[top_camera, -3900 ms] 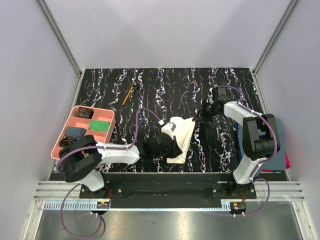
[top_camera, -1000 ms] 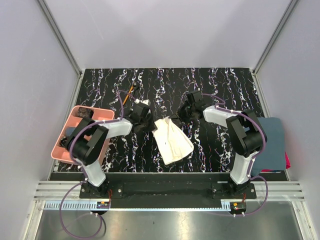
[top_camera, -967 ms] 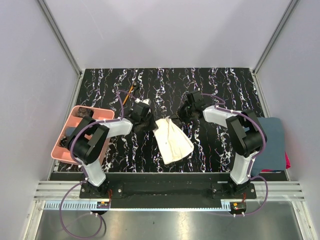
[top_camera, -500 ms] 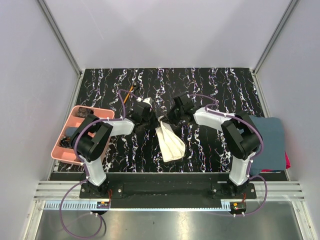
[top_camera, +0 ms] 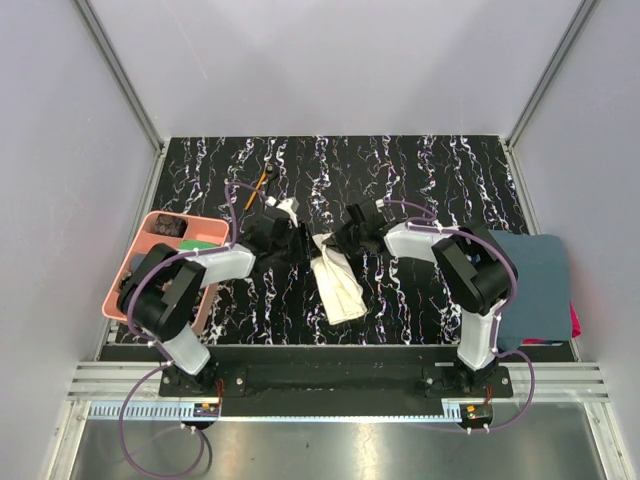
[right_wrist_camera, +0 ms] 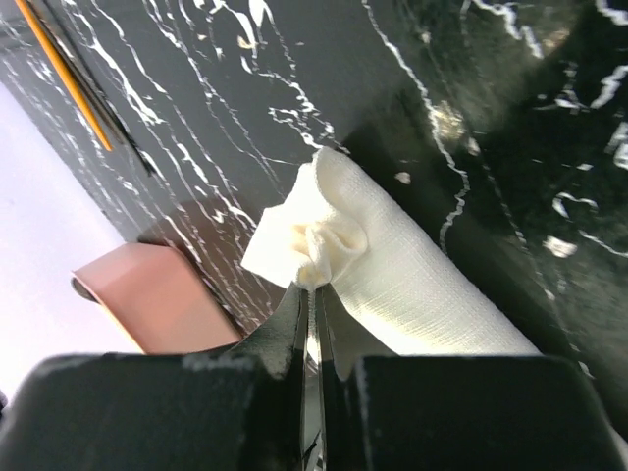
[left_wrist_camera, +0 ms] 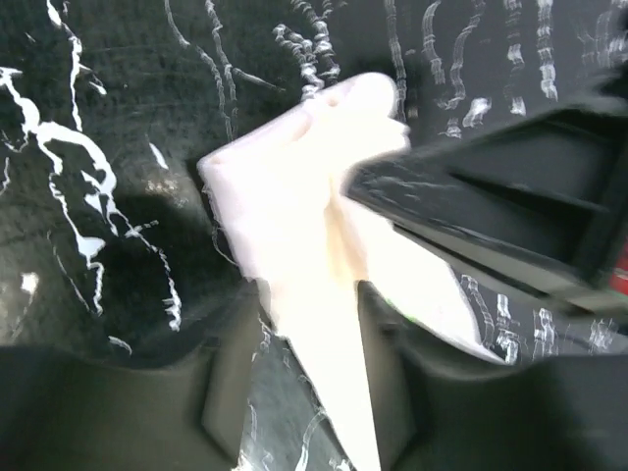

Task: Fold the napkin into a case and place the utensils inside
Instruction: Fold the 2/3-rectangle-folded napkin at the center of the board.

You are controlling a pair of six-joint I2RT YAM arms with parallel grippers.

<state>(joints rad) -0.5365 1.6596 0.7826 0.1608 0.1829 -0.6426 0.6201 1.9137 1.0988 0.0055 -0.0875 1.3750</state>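
The cream napkin (top_camera: 338, 285) lies as a narrow folded strip on the black marbled table, between the two arms. My right gripper (top_camera: 333, 243) is shut on a bunched corner at its far end (right_wrist_camera: 316, 245), fingertips pinched together (right_wrist_camera: 314, 294). My left gripper (left_wrist_camera: 309, 378) is open just left of that, and the cloth (left_wrist_camera: 294, 196) runs between its spread fingers (left_wrist_camera: 231, 363) without being pinched. The orange-handled stick (top_camera: 258, 186) lies at the far left of the table, also in the right wrist view (right_wrist_camera: 64, 83). I cannot make out the black spoon against the dark surface.
A pink compartment tray (top_camera: 150, 225) with small items stands at the left edge, also seen from the right wrist (right_wrist_camera: 162, 294). A dark blue-grey towel (top_camera: 535, 285) lies off the table's right side. The right gripper's black body (left_wrist_camera: 491, 206) crowds the left wrist view.
The right gripper has carried its napkin corner leftward, folding the cloth over into a narrower strip. The left gripper, shut on the other far corner before, has opened.
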